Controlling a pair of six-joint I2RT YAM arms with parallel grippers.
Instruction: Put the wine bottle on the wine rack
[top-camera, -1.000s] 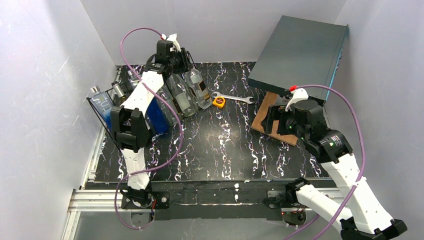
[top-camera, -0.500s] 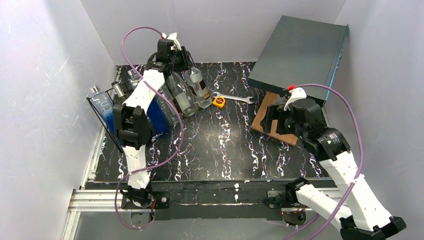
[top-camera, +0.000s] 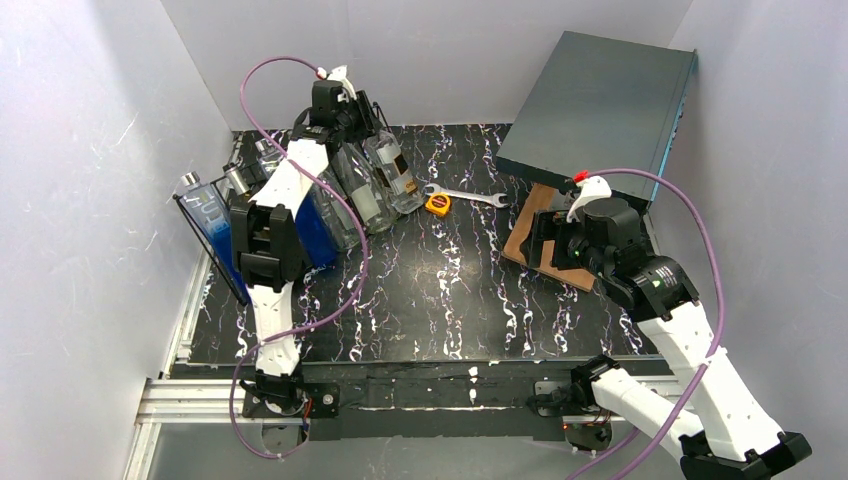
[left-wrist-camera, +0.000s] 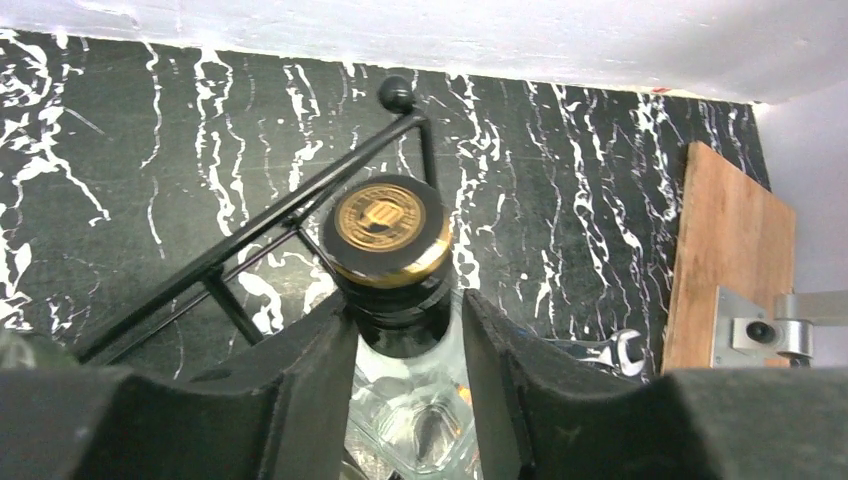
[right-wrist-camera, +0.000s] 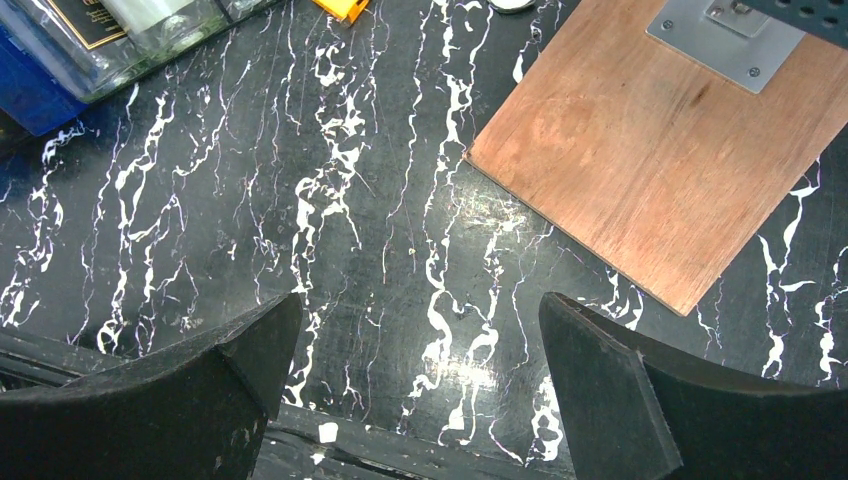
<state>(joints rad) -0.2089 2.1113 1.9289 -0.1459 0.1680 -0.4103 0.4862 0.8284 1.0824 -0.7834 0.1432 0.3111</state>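
Observation:
The wine bottle (top-camera: 393, 175) is clear glass with a black and gold cap (left-wrist-camera: 387, 222). It lies tilted at the right end of the black wire wine rack (left-wrist-camera: 260, 232), cap toward the back wall. My left gripper (top-camera: 355, 112) straddles its neck. In the left wrist view the left gripper (left-wrist-camera: 408, 305) has one finger against the neck and a thin gap beside the other finger, so it stands slightly open. My right gripper (top-camera: 545, 245) hovers wide open over the bare table (right-wrist-camera: 420, 320), holding nothing.
Other bottles fill the wine rack (top-camera: 212, 255), among them a blue one (top-camera: 315, 235) and a clear one (top-camera: 362, 195). A wrench (top-camera: 465, 195) and an orange tape measure (top-camera: 437, 204) lie mid-table. A dark grey box (top-camera: 600, 100) stands over a wooden board (right-wrist-camera: 650, 150) at the right.
The left jaws have eased apart a little around the bottle's neck, and the left wrist has shifted slightly toward the back wall. The right arm has barely moved.

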